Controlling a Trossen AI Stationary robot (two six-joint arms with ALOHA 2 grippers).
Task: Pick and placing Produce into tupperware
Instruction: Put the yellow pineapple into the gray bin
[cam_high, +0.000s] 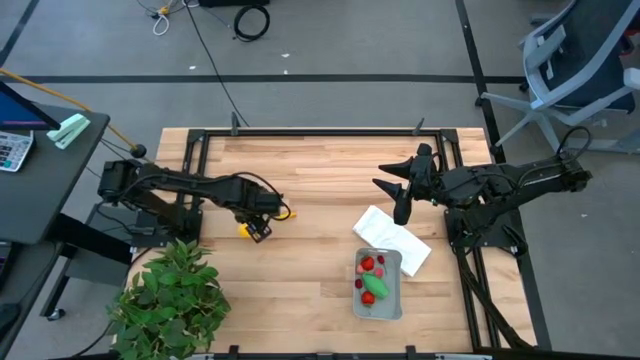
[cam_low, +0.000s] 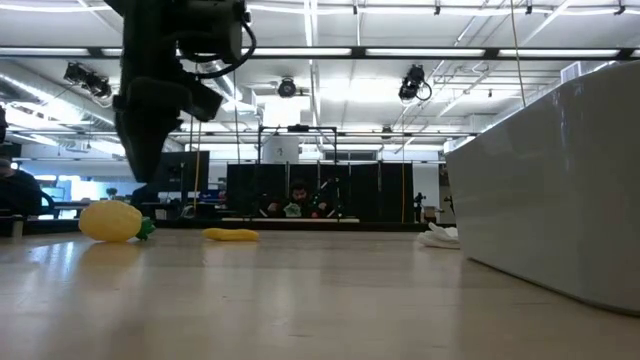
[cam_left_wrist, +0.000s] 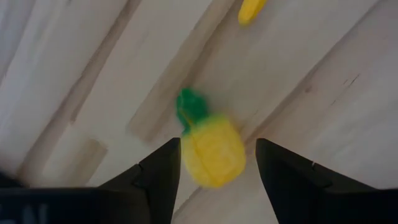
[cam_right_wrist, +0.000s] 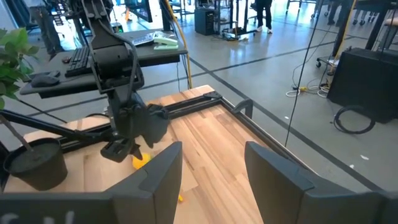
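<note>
A yellow pineapple toy with a green crown (cam_left_wrist: 211, 155) lies on the wooden table (cam_high: 300, 180), left of centre (cam_high: 244, 230) (cam_low: 110, 220). My left gripper (cam_left_wrist: 211, 183) (cam_high: 258, 228) hovers open just above it, a finger on either side, touching nothing. A thin orange-yellow piece (cam_high: 285, 212) (cam_left_wrist: 250, 9) (cam_low: 230, 234) lies just beyond. The pale grey tupperware (cam_high: 392, 300) (cam_low: 560, 190) stands near the table's near edge and holds red pieces (cam_high: 368, 265) and a green oval (cam_high: 376, 285). My right gripper (cam_high: 398, 188) (cam_right_wrist: 211, 171) waits open, raised over the table's right part.
A white cloth (cam_high: 395, 240) (cam_low: 438, 237) lies beside the tupperware's far end. A large leafy plant (cam_high: 170, 295) stands at the near left corner. A black frame (cam_high: 320, 133) runs along the table's far edge. Bare wood lies between the pineapple and the tupperware.
</note>
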